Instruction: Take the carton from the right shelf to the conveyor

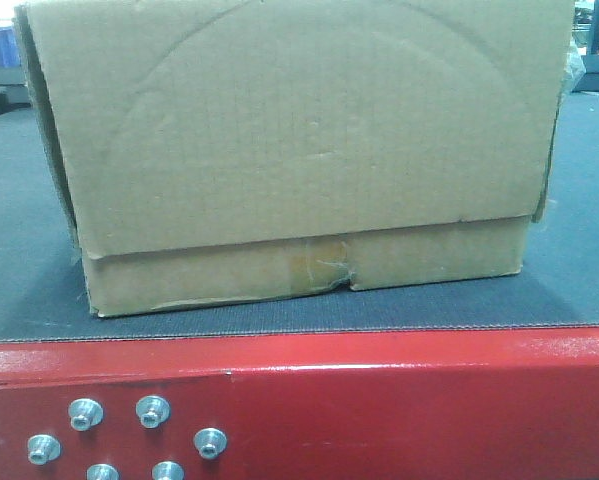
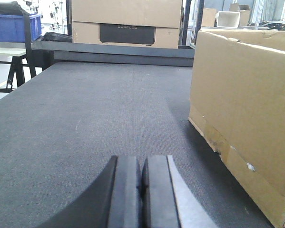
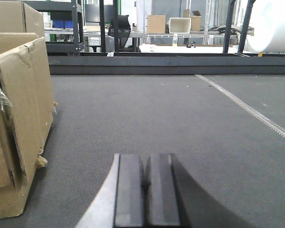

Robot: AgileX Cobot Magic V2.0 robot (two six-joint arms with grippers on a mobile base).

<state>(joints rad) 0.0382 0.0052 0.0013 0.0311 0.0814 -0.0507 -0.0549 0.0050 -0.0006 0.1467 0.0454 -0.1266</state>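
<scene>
While the carton (image 1: 304, 150) rests on the conveyor (image 1: 299, 395), it lies right of the closed left gripper (image 2: 142, 183) and left of the closed right gripper (image 3: 145, 183), both empty.

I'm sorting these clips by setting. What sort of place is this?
Probably a warehouse or logistics test floor: a carton sits on a conveyor with a grey belt and red frame, and metal racks with more boxes stand behind.

Brown carton (image 1: 299, 150) upright on grey conveyor (image 1: 279, 325) belt.
</scene>
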